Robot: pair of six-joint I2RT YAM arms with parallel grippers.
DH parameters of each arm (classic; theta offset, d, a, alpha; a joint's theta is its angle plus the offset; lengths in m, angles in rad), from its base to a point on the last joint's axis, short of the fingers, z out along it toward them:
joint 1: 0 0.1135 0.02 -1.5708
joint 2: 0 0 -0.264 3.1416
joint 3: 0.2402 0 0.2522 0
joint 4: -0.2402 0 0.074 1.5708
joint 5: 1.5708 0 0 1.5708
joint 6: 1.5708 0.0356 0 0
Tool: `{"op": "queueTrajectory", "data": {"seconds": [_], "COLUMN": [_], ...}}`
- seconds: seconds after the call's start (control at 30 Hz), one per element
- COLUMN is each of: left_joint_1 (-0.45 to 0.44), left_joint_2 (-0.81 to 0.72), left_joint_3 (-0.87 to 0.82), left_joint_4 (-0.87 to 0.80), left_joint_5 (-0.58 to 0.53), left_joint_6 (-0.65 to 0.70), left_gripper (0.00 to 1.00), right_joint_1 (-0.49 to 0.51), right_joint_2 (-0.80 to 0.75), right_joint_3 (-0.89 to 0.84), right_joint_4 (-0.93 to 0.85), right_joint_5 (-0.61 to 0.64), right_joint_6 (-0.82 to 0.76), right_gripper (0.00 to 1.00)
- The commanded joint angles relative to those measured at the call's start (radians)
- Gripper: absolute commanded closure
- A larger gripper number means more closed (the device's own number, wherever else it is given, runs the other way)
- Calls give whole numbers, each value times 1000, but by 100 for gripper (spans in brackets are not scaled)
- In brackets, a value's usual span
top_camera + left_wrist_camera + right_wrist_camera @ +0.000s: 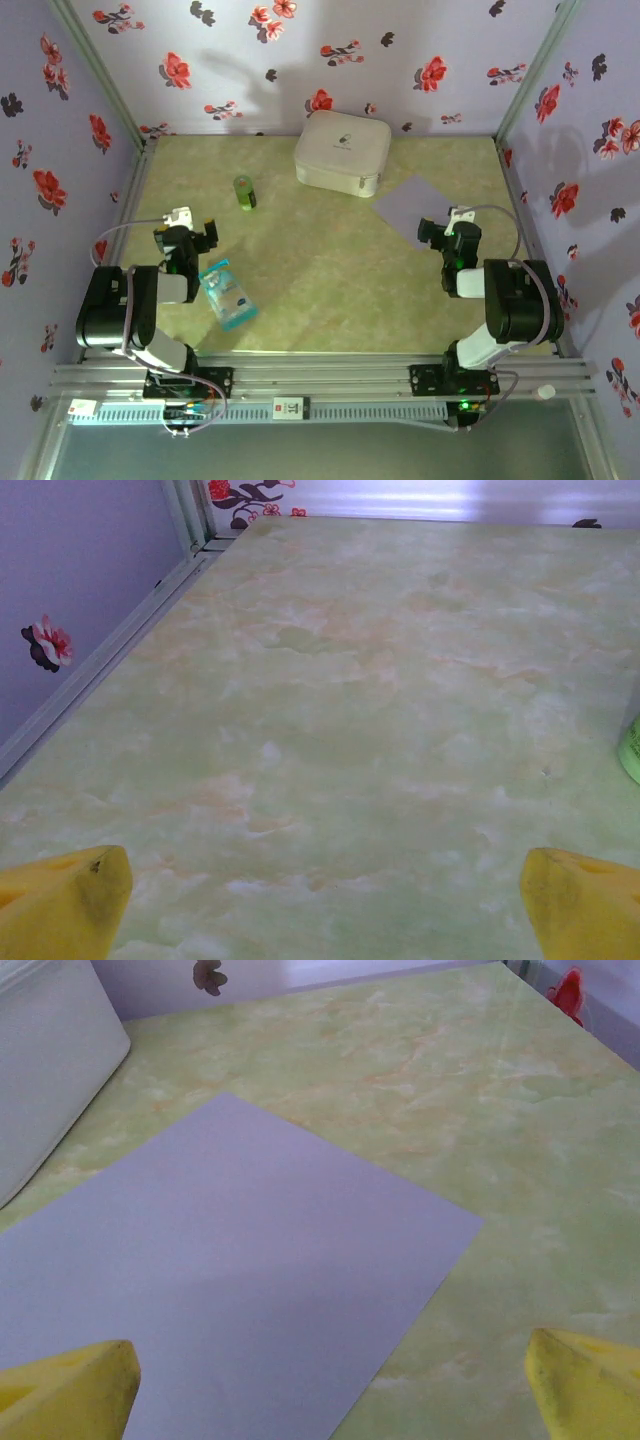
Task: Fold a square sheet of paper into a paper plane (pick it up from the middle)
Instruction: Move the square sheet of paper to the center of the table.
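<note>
Beside the white case [342,152], the thin, probably floppy lavender paper sheet [230,1280] is awaiting a centre pinch; both jaws are gaping.

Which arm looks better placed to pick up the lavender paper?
Right. The right gripper, open, hovers over the square sheet of paper; the left gripper faces bare table far from it.

Picture edges cut off the square sheet of paper [230,1270] at left and near, the white case [50,1060] at left, and most of the green bottle [631,750] at right
</note>
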Motion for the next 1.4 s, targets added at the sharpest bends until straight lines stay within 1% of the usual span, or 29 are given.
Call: {"op": "queueTrajectory", "data": {"seconds": [0.0, 1.1, 1.2, 1.23, 1.3, 1.37], "left_joint_1": [-3, -2, -4, -7, -8, -5], "left_joint_2": [12, 9, 6, -2, -56, -137], "left_joint_3": [17, 17, -4, -19, -40, -33], "left_joint_4": [29, 25, 64, 89, 84, -14], "left_joint_5": [-27, -21, -14, -14, -16, -17], "left_joint_6": [25, 25, 25, 25, 25, 25], "left_gripper": [0, 0, 0, 0, 0, 0], "right_joint_1": [-3, -3, -3, -3, -3, -3], "right_joint_2": [-2, 1, -3, -3, -34, -64], "right_joint_3": [19, 20, 14, 15, 20, 33], "right_joint_4": [10, 8, 14, 19, -16, -59], "right_joint_5": [-11, -7, -9, -13, -12, -3], "right_joint_6": [7, 10, 9, 6, 8, 13], "right_gripper": [1, 1, 1, 1, 1, 1]}}
